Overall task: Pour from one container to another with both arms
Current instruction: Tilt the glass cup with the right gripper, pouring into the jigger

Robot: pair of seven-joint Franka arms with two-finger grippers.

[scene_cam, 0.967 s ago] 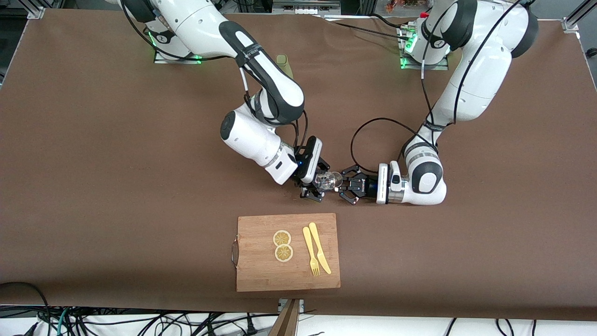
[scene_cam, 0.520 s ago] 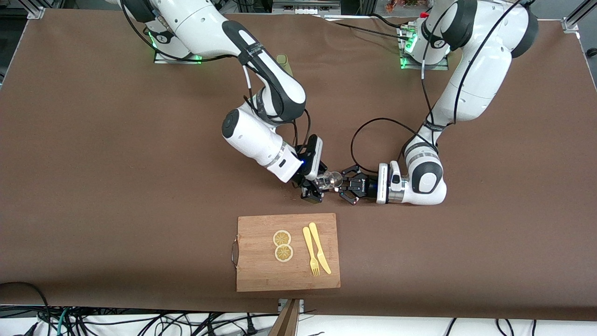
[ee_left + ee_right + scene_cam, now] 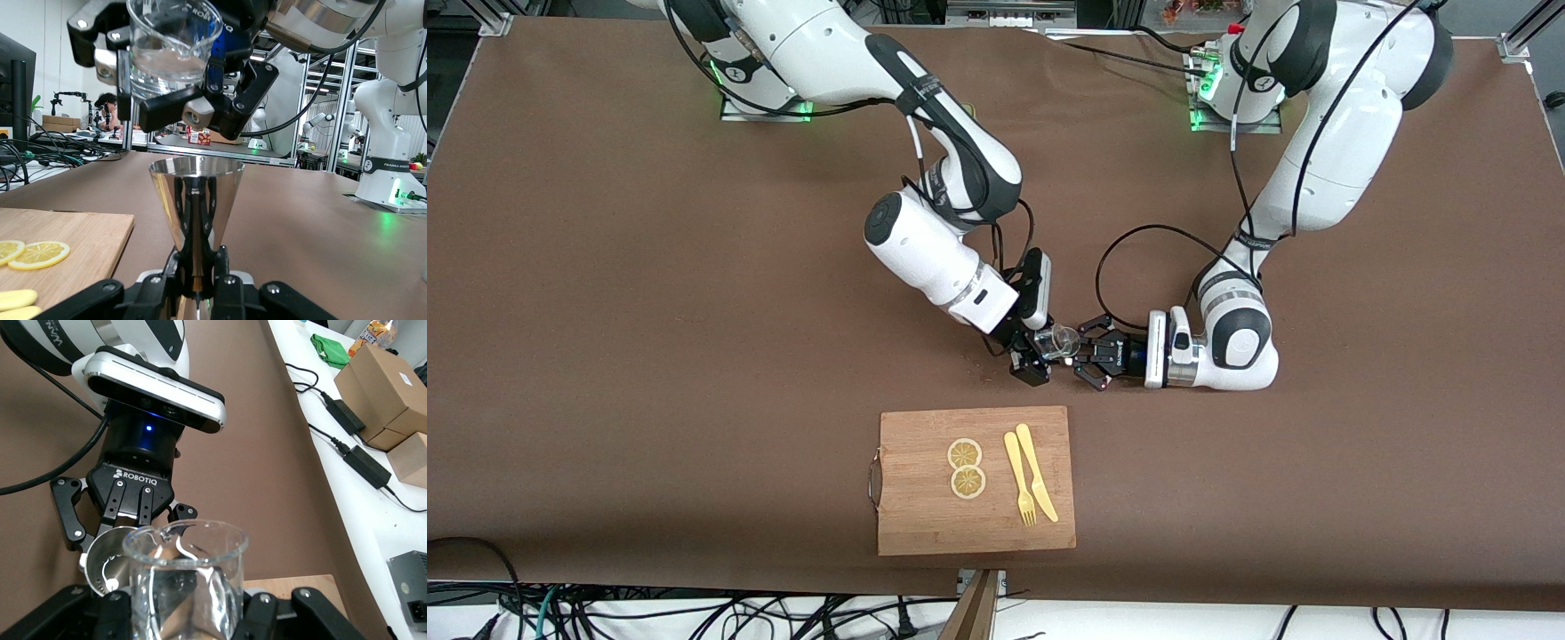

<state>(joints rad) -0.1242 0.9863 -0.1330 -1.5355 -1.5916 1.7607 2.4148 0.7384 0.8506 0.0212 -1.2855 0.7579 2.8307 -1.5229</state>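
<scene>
R gripper (image 3: 1039,356) clamps a glass beaker (image 3: 172,50) w/ clear liquid, tilted, just above the jigger (image 3: 196,207). L gripper (image 3: 1087,357) grips that steel jigger upright, low over tabletop (image 3: 649,311), near the cutting board (image 3: 925,516) w/ lemon slices (image 3: 966,468).

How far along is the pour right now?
Done: the left claw grips the upright metal jigger, and the right claw grips the glass beaker of clear liquid above it. In hand: the beaker is tilted over the jigger. Left: no stream shows, so the pour itself.
</scene>
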